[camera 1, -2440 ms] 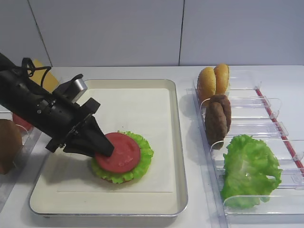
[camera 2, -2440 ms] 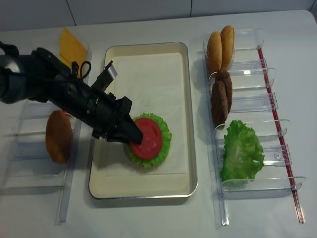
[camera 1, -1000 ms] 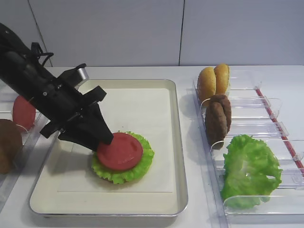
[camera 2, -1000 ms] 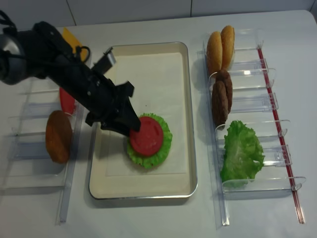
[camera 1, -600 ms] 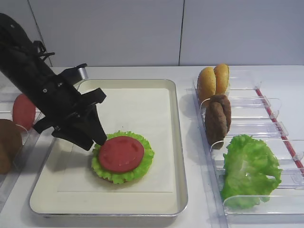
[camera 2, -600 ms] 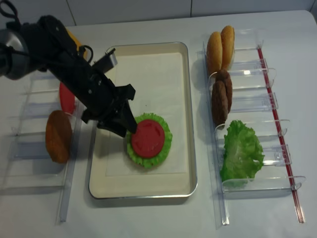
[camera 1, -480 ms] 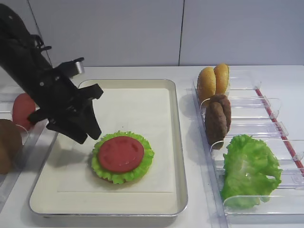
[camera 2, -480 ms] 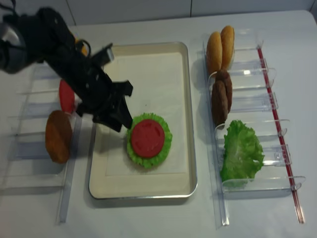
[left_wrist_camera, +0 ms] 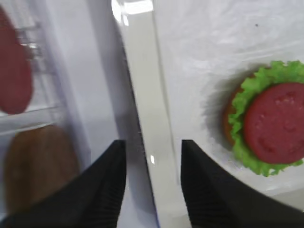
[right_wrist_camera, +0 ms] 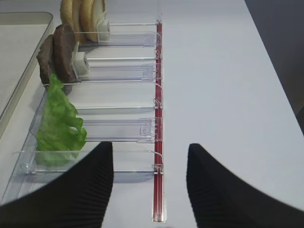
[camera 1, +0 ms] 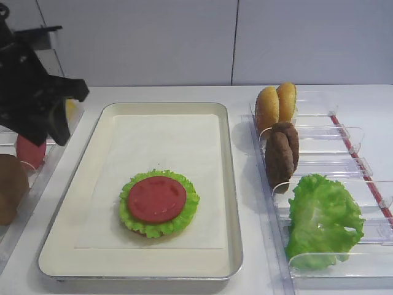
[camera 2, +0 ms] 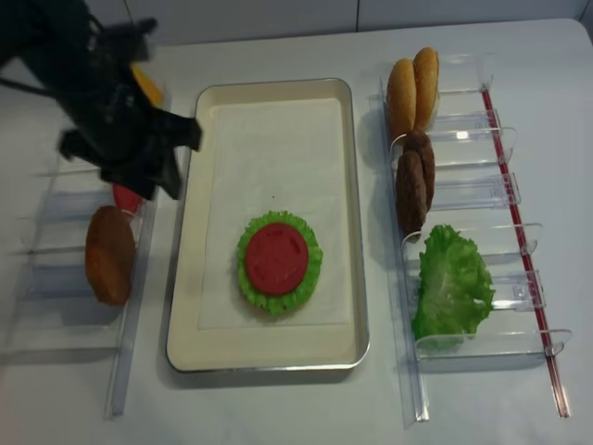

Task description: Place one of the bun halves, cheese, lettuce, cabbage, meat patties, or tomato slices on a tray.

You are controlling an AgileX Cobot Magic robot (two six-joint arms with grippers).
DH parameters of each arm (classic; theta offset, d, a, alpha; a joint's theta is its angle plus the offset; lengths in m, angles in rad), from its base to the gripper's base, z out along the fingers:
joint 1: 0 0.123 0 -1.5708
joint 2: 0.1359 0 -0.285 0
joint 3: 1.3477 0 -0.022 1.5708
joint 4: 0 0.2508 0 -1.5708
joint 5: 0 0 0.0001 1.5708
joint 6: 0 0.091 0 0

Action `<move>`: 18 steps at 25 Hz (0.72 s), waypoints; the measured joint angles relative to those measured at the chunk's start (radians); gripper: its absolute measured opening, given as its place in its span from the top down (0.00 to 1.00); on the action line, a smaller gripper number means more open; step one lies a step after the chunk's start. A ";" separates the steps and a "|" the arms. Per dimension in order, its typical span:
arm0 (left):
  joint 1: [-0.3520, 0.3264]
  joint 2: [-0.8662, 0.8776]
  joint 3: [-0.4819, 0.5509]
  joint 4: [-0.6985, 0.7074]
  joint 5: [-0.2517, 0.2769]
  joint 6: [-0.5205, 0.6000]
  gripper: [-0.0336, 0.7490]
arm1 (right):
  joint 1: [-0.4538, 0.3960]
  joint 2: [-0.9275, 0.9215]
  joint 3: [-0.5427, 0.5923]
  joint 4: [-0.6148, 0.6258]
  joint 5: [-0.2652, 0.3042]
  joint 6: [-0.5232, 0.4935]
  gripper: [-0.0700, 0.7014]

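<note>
Exterior high views show a tomato slice (camera 1: 156,198) lying flat on a round lettuce leaf (camera 1: 187,212) in the near half of the tray (camera 1: 230,184). Left gripper (camera 2: 139,181) hangs well apart from it, above the tray's left rim, jaws spread and empty. Left wrist view puts the slice ahead and right of the fingers (left_wrist_camera: 107,185). Right gripper (right_wrist_camera: 149,185) hovers with jaws apart short of the clear bins (right_wrist_camera: 118,71), holding nothing.
</note>
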 joint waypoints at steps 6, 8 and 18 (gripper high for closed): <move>0.000 -0.194 0.000 0.191 0.013 -0.077 0.59 | 0.000 0.000 0.000 0.000 0.000 0.000 0.42; 0.000 -0.266 0.000 0.217 0.018 -0.087 0.59 | 0.000 0.000 0.000 0.000 0.000 0.000 0.42; 0.000 -0.716 0.130 0.221 0.039 -0.090 0.59 | 0.000 0.000 0.000 0.000 0.000 0.000 0.42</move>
